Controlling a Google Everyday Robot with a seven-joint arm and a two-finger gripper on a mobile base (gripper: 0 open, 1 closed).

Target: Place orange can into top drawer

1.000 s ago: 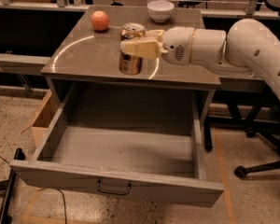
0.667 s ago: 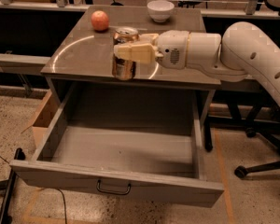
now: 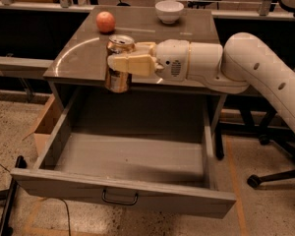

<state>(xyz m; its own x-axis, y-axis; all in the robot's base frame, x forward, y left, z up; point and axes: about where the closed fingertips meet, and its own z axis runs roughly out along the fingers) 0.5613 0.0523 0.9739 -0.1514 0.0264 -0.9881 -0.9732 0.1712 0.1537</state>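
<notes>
Orange can [image 3: 118, 80] is clamped in the claw [image 3: 121, 59], upper centre, just over the open top drawer [image 3: 132, 157]. Lowering and letting go are still left, looks like.

Midsection of orange can [image 3: 118, 82] behind hand [image 3: 121, 58], above top drawer [image 3: 177, 198]

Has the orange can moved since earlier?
Yes. Clamped in the gripper, the orange can has shifted left and toward the front edge of the cabinet top, now overhanging the open top drawer.
</notes>
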